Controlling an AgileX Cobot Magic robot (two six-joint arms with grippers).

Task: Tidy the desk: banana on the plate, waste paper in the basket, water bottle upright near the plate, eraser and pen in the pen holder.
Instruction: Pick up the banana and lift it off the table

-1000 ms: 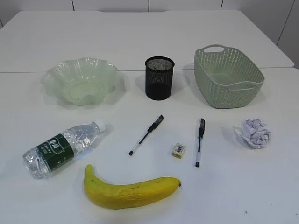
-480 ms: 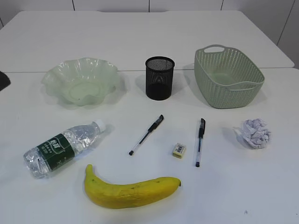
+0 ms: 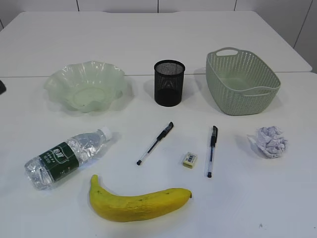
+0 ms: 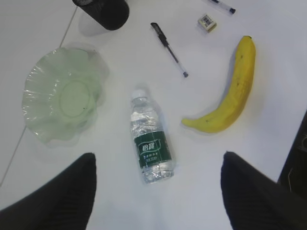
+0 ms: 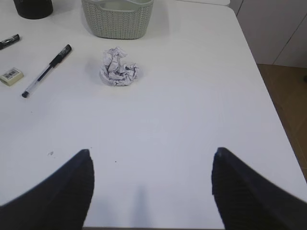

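Observation:
A yellow banana (image 3: 138,203) lies at the table's front. A water bottle (image 3: 67,156) lies on its side at the left. The pale green wavy plate (image 3: 85,85) is at the back left, the black mesh pen holder (image 3: 169,83) at the back middle, the green basket (image 3: 241,81) at the back right. Two pens (image 3: 155,143) (image 3: 211,150) and a small eraser (image 3: 189,159) lie mid-table. Crumpled paper (image 3: 271,141) lies at the right. My left gripper (image 4: 158,165) is open, high above the bottle (image 4: 151,143). My right gripper (image 5: 151,160) is open over bare table, short of the paper (image 5: 118,68).
The left wrist view also shows the plate (image 4: 60,96), banana (image 4: 230,91), one pen (image 4: 169,49) and the eraser (image 4: 206,22). The right wrist view shows the basket (image 5: 117,17), a pen (image 5: 46,70) and the table's right edge (image 5: 266,91) with floor beyond.
A dark piece of the left arm showed at the far left edge half a second ago and has shrunk to a sliver now. Nothing on the table has moved.

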